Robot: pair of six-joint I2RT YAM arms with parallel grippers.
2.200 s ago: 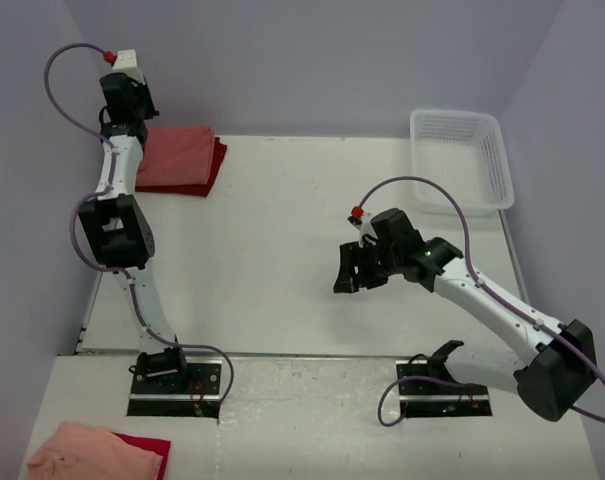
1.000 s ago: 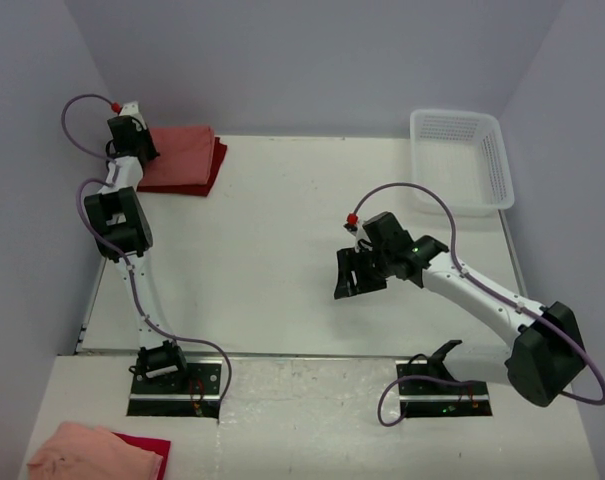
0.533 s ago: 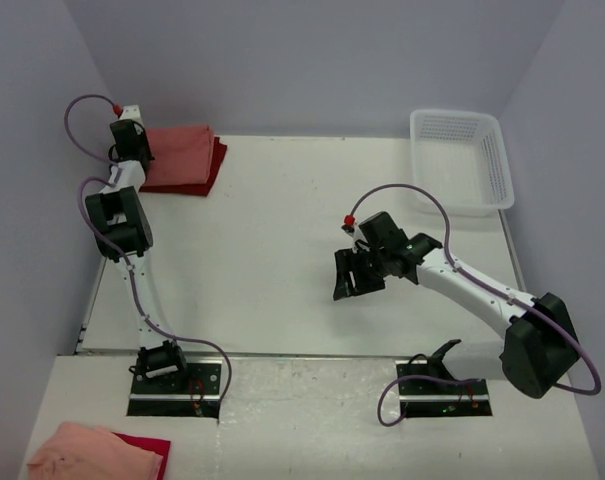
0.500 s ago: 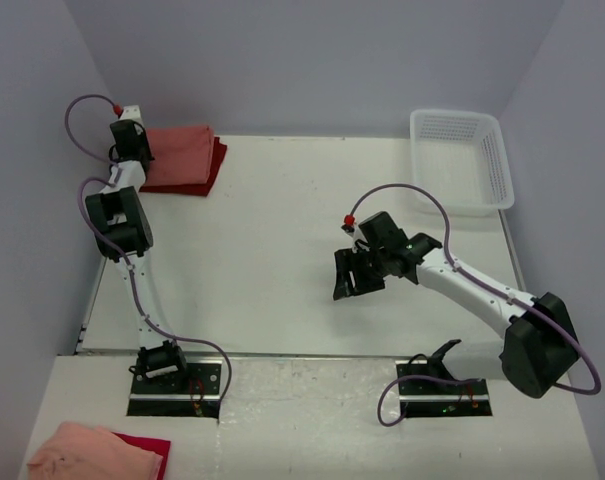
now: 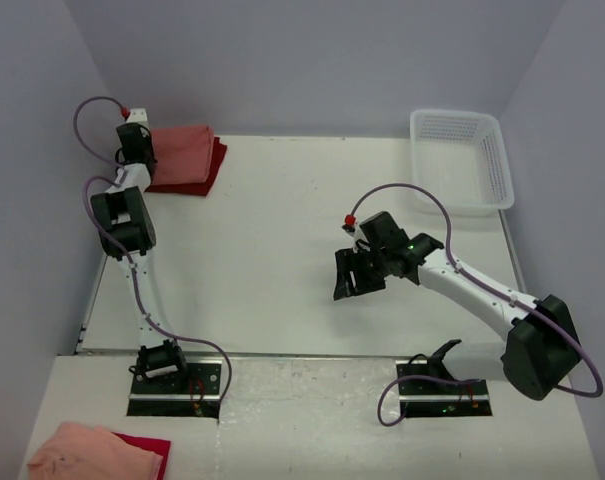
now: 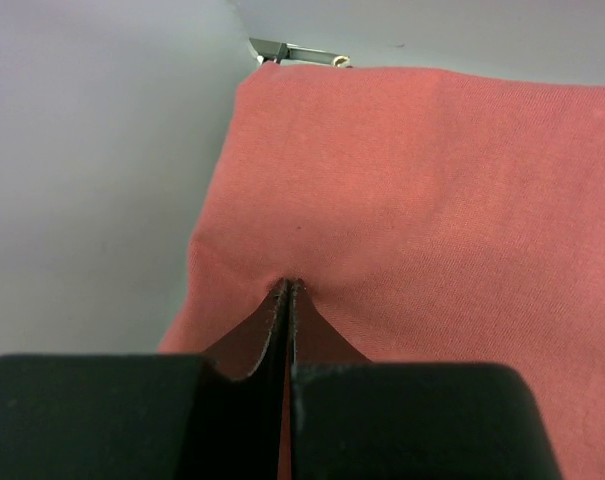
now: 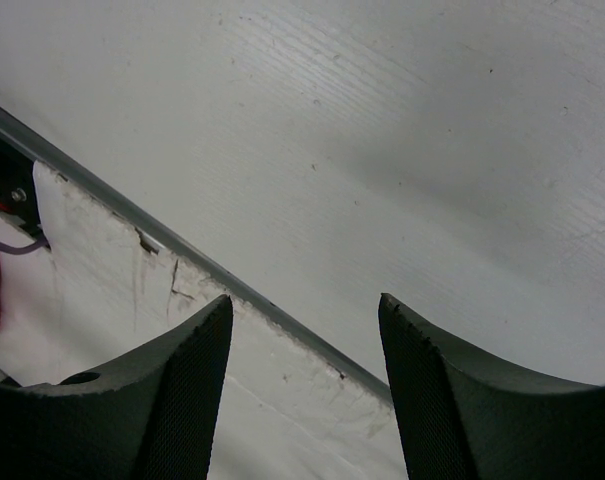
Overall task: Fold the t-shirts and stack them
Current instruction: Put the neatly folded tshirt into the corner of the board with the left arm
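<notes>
L jaws pinched shut on salmon t-shirt [image 6: 412, 200] edge
Go slow imo, line it up square over crimson t-shirt [image 5: 218, 160]; R jaws spread, idle.

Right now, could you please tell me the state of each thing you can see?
Salmon shirt: folded, lying on top of the crimson shirt.
Crimson shirt: folded, underneath, at the far left corner.
Left gripper: shut, tips pressed into the salmon shirt.
Right gripper: open, empty, above the table.
Basket: upright, empty.
Peach cloth: bunched, in front of the arm bases.
</notes>
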